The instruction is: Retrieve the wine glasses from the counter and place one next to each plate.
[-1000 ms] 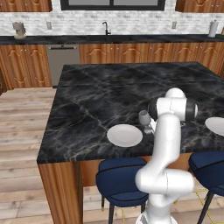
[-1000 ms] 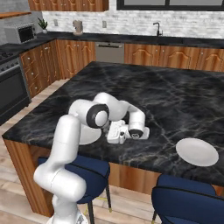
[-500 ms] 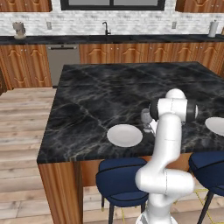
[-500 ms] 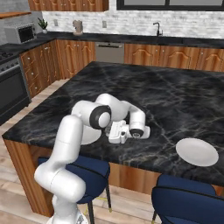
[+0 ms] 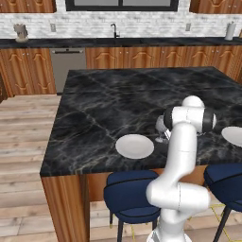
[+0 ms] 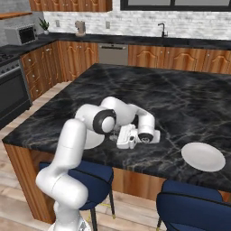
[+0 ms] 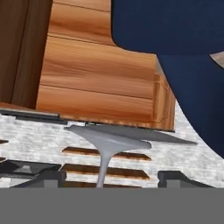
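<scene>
With the pincer (image 7: 111, 178) open astride the stem of the glass (image 5: 160, 127), which stands on the bench (image 5: 118, 104) just beside the plate (image 5: 134, 146), a sideways pull-back could clip the stem and topple it.

Wine glass (image 5: 161, 128) half behind arm, far plate (image 5: 233, 135) cut by edge, claw (image 6: 121, 136) fingertips hidden.

The arm (image 5: 182, 160) is made of smooth, round white tubes. Dark grey rings are seen where the parts join, like the big round joint (image 6: 103, 122) near the top. A white hand (image 6: 127, 136) with dark bits is fixed at its end.
</scene>
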